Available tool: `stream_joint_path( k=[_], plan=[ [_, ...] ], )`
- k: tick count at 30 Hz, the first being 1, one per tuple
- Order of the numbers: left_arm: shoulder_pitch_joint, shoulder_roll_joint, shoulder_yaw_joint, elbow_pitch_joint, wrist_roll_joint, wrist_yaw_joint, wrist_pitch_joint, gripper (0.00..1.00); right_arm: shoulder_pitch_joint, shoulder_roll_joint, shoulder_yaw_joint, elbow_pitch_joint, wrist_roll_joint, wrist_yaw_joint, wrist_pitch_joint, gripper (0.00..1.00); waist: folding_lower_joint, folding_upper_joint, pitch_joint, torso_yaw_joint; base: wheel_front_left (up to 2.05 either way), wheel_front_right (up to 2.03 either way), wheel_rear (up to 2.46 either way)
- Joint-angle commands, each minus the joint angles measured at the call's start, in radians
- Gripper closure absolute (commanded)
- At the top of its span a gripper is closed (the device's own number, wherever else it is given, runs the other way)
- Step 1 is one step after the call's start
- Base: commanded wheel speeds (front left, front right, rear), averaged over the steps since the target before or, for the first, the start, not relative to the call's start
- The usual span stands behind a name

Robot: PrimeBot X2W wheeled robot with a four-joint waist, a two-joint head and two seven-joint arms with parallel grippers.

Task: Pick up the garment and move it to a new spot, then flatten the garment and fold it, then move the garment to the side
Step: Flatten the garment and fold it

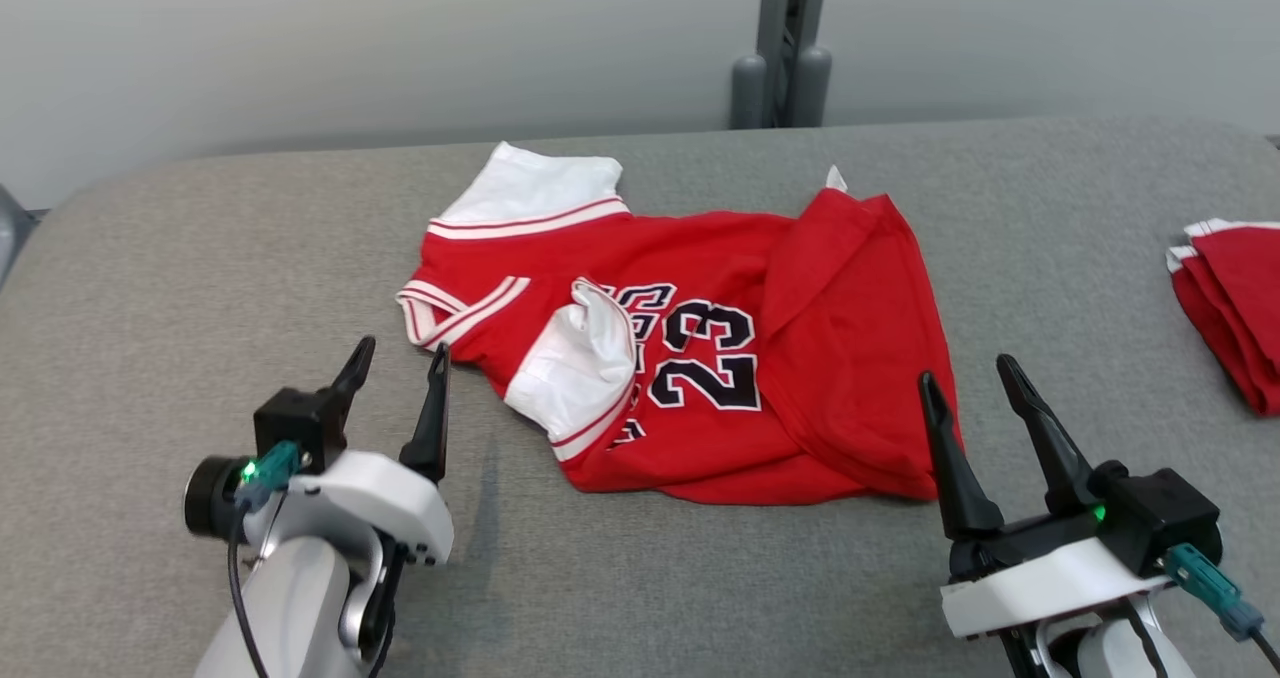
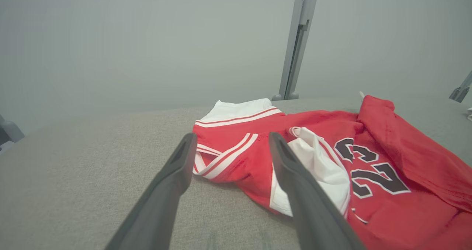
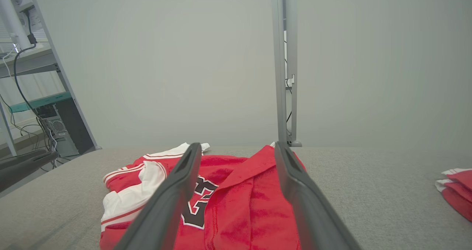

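The garment [image 1: 700, 348] is a red jersey with white sleeves and a black 23; it lies rumpled on the grey table [image 1: 200, 258], one sleeve flipped over its chest and its right side folded inward. My left gripper [image 1: 400, 360] stands open just left of the collar, nothing between its fingers. In the left wrist view the collar and sleeve of the garment [image 2: 236, 158] lie ahead between the open fingers [image 2: 169, 183]. My right gripper [image 1: 968, 378] is open at the jersey's lower right edge. Its wrist view has the garment [image 3: 236, 198] just beyond the fingertips.
A folded pile of red and white clothes [image 1: 1235, 308] sits at the table's right edge. A grey post [image 1: 785, 48] rises behind the table. Bare grey cloth stretches along the table's left and front.
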Motion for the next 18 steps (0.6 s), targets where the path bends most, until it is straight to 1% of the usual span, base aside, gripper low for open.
stream_joint_path(
  k=[1, 4, 8, 10, 14, 18],
  plan=[
    [0.024, 0.007, 0.006, -0.013, -0.004, 0.003, -0.008, 0.0, 0.019, -0.005, -0.008, -0.006, -0.007, 0.0, -0.004, 0.0, 0.0, 0.0, -0.027, 0.029, 0.0, 0.0, 0.0],
    [0.088, 0.008, 0.016, -0.065, -0.01, 0.012, -0.012, 0.0, 0.038, -0.005, -0.022, -0.017, -0.008, 0.0, -0.004, 0.0, 0.0, 0.0, -0.045, 0.05, 0.0, 0.0, 0.0],
    [0.167, 0.002, 0.022, -0.126, -0.008, 0.011, -0.016, 0.0, 0.062, -0.005, -0.032, -0.032, -0.004, 0.0, -0.004, 0.0, 0.0, 0.0, -0.059, 0.067, 0.0, 0.0, 0.0],
    [0.212, -0.011, 0.034, -0.17, -0.009, 0.017, -0.017, 0.0, 0.071, -0.005, -0.03, -0.035, 0.0, 0.0, -0.004, 0.0, 0.0, 0.0, -0.064, 0.07, 0.0, 0.0, 0.0],
    [0.251, -0.029, 0.044, -0.206, -0.001, 0.017, -0.017, 0.0, 0.071, -0.005, -0.023, -0.036, 0.003, 0.0, -0.004, 0.0, 0.0, 0.0, -0.069, 0.066, 0.0, 0.0, 0.0],
    [0.259, -0.035, 0.041, -0.212, 0.009, 0.009, -0.017, 0.0, 0.061, -0.005, -0.014, -0.039, 0.003, 0.0, -0.004, 0.0, 0.0, 0.0, -0.058, 0.053, 0.0, 0.0, 0.0]
  ],
)
